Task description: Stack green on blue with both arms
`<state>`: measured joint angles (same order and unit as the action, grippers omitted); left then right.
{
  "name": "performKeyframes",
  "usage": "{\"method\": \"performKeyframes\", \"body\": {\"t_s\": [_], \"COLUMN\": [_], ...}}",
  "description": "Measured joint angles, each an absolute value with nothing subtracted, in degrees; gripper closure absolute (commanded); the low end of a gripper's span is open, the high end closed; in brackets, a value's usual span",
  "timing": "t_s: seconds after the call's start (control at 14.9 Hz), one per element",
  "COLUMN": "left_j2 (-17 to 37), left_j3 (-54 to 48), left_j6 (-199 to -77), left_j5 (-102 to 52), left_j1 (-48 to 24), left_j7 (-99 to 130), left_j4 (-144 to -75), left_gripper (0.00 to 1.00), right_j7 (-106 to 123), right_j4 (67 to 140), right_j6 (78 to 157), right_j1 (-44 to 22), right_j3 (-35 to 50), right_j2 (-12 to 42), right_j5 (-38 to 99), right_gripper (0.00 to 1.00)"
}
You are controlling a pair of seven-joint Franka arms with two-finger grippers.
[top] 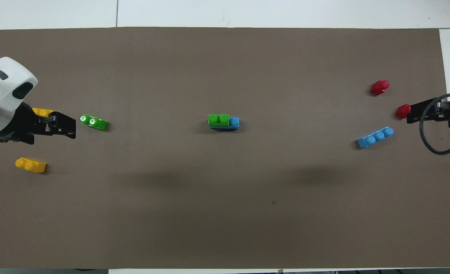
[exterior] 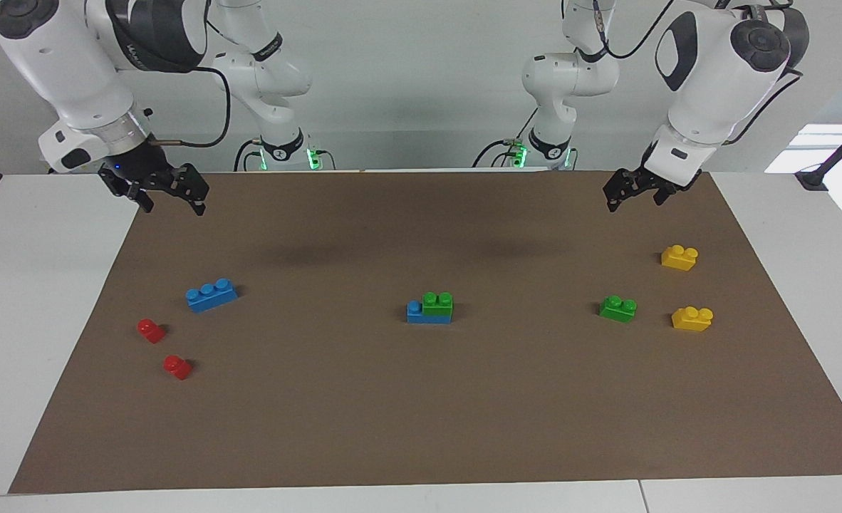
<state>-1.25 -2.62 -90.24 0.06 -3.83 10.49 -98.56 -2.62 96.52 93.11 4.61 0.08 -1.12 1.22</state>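
Green brick (exterior: pixel 437 302) on blue brick (exterior: pixel 416 312); brown mat (exterior: pixel 421 427); yellow, red bricks.

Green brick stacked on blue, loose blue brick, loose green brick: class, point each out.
Stacked green brick (exterior: pixel 437 302), facing view, front face.
Loose blue brick (exterior: pixel 211 295), facing view, front face.
Loose green brick (top: pixel 94 122), overhead view, studded top.

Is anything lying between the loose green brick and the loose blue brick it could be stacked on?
Yes: the finished green-on-blue stack sits mid-mat, roughly between the loose green brick and the loose blue brick. Both grippers are raised.
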Motion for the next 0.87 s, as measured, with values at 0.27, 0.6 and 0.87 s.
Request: {"method": "performKeyframes", "body": {"t_s": [0.27, 0.6, 0.87], "left_j2": [-2.07, -3.3, -3.29], "left_j3": [-2.24, -2.38, -2.18], "left_j6": [-88.73, -88.41, -89.83], "left_j5": [0.06, 0.06, 0.06], "left_j1": [-3.0, -3.01, -3.0], "left_j7": [10.48, 9.03, 7.49], "left_j4": [-98.04, -97.47, -97.48], "left_gripper": [0.0, 0.0, 0.0], "right_j7": [-2.62, -2.62, -2.62], "right_j4": [96.51, 96.51, 96.52], "right_j6": [94.99, 95.8, 95.8], "right_j1": [4.56, 4.19, 4.17], "right_j3": [0.03, 0.02, 0.02], "right_j2": [-1.14, -1.13, -1.13], "right_j5": [0.0, -1.55, -1.55], "right_gripper": [0.0, 0.0, 0.0]}}
